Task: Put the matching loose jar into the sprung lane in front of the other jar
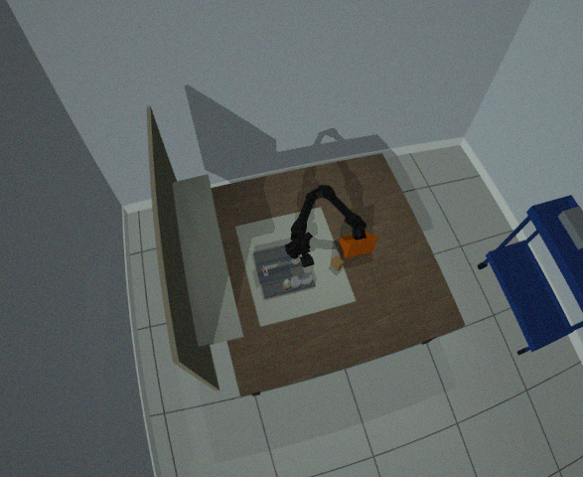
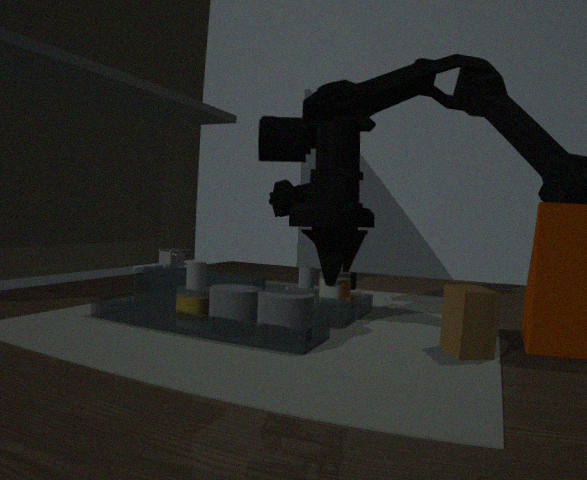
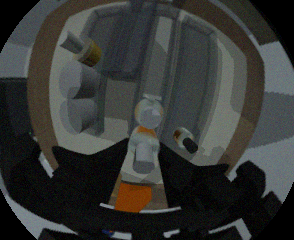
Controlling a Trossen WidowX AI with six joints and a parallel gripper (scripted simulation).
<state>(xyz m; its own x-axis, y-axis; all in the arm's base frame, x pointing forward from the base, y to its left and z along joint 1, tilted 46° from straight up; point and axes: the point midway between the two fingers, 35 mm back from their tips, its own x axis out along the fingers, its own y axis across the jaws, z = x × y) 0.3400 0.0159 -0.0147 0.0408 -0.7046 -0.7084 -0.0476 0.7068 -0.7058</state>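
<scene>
My gripper (image 2: 337,280) (image 3: 143,143) is shut on a jar with a grey-white cap (image 3: 144,159), clear shoulder and orange band, held upright at the front end of the sprung lane. The matching jar (image 3: 149,114) (image 2: 306,277) stands in the lane directly behind it, very close; I cannot tell whether they touch. The pusher plate (image 3: 152,96) shows pale just behind that jar. Fingers and dim light hide the held jar's base and the front stop, so its height over the lane floor is unclear. A black-capped jar (image 3: 189,144) stands in the neighbouring lane to the right.
The lane left of the sprung one in the wrist view holds a yellow-banded jar (image 1: 286,283) (image 2: 192,304) (image 3: 89,53) and two wide grey jars. A tan block (image 1: 337,263) (image 2: 469,322) stands on the pale mat (image 2: 386,382) near the orange base (image 1: 358,246) (image 2: 567,279).
</scene>
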